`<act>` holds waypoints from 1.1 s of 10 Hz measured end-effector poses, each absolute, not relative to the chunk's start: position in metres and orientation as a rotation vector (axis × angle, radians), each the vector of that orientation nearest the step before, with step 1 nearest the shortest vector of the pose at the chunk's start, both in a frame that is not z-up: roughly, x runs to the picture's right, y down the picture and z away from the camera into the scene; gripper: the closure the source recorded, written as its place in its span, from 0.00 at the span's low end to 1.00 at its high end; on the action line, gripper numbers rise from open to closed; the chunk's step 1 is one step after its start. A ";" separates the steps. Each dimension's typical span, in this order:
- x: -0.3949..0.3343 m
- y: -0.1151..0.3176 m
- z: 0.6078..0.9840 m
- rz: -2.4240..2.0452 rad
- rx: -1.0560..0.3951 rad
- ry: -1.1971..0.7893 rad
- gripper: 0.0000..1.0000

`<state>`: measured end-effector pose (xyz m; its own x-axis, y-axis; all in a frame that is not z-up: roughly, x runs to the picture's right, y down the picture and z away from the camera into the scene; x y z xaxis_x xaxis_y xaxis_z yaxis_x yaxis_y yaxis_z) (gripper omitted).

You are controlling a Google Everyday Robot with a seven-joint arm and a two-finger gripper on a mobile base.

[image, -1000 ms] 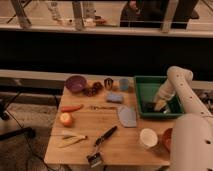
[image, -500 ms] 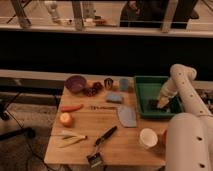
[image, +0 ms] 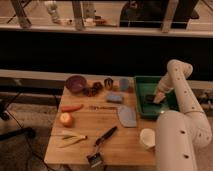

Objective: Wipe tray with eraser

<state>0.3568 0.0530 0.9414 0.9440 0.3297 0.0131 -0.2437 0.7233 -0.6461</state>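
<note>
Gripper [image: 158, 96] is reaching down into green tray [image: 142, 86] w/ dark eraser [image: 150, 97] sitting right at its tip; whether it's pinching it, can't tell.

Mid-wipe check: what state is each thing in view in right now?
tray: flat on the table's right end, upright.
eraser: lying inside the tray, beside the gripper.
gripper: lowered into the tray, at the eraser.
purple bowl: upright, at the back left.
white cup: upright, near the front edge.
brush: lying flat, bristles toward the front edge.
light blue block: lying flat, left of the tray.
</note>
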 end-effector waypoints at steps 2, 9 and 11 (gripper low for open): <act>0.360 0.054 0.941 0.321 -0.693 -0.129 1.00; 0.359 0.053 0.941 0.318 -0.692 -0.132 1.00; 0.363 0.034 0.949 0.308 -0.579 -0.165 1.00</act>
<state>0.3626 0.0342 0.9486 0.9413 0.3308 0.0669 -0.2390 0.7933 -0.5600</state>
